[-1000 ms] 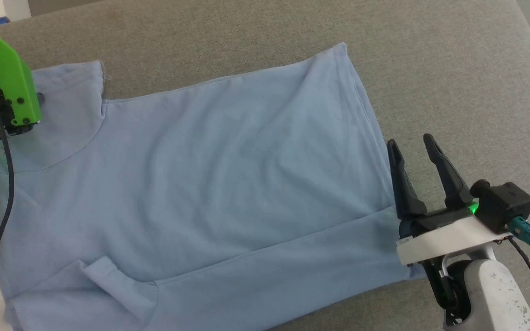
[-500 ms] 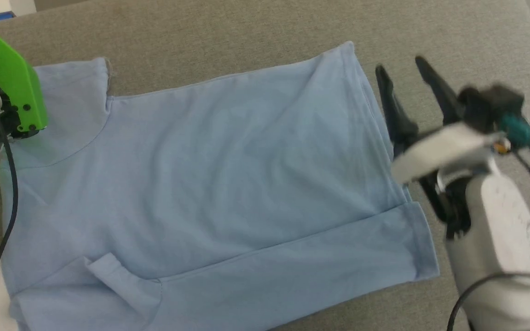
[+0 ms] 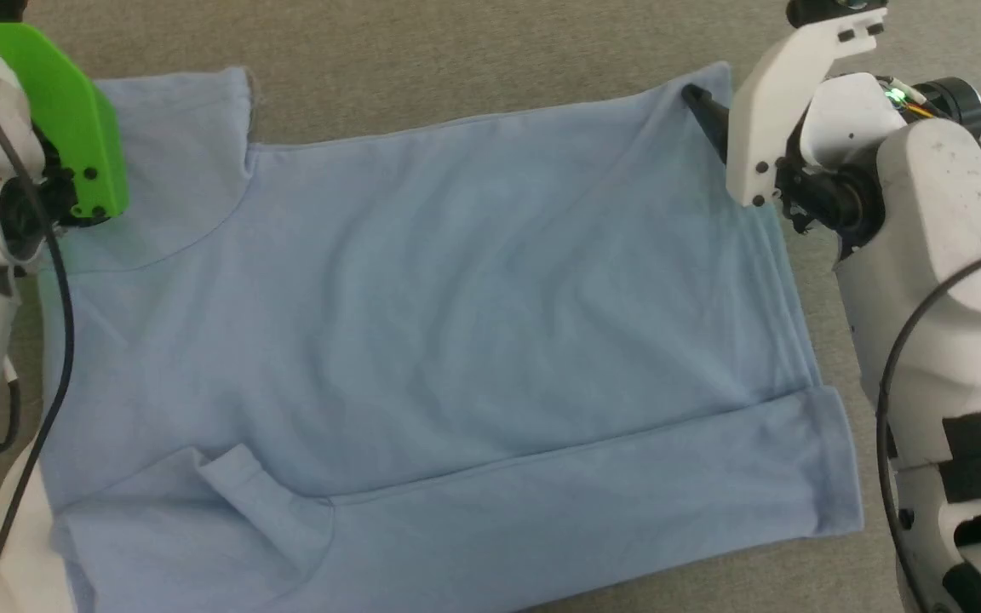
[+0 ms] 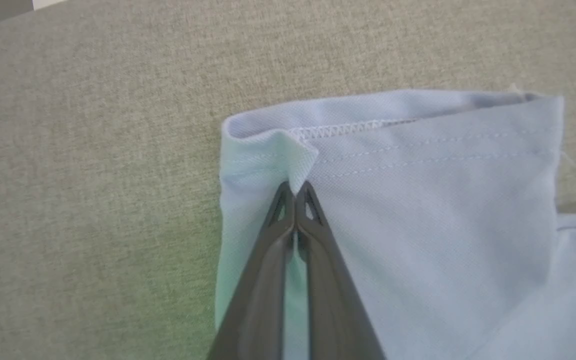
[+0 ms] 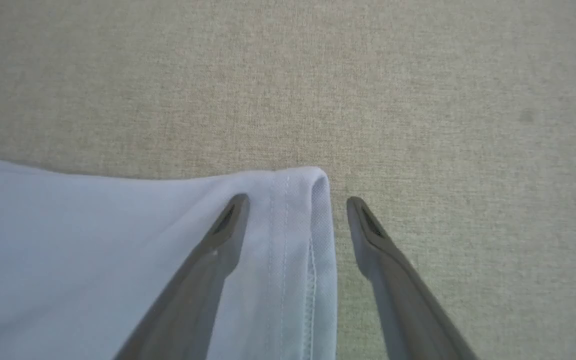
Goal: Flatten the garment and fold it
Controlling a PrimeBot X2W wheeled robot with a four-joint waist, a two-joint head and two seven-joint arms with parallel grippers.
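the light blue shirt (image 3: 456, 298) lies spread out on a grey cloth surface (image 3: 473, 51) and takes up most of the head view. at the bottom of the frame, nearest the robot, a long strip of the shirt is folded over onto itself from lower left to lower right. a small flap (image 3: 261, 502) lies at the lower left end of that fold. above it, in the middle, the shirt is mostly flat with a few soft wrinkles.

farther off, at the upper left, a bright green cover (image 3: 65, 111) on the left arm sits over the shirt's corner. in the left wrist view the left gripper (image 4: 295, 189) has its two dark fingers pressed together, pinching a little fold of the shirt by the stitched edge. at the upper right, the white right arm (image 3: 933, 238) reaches to the shirt's far corner. in the right wrist view the right gripper (image 5: 297, 202) is spread wide and holds nothing. one finger is over the shirt, the other is over the grey cloth surface, and the shirt's stitched corner lies between them. i cannot tell if the tips touch down.
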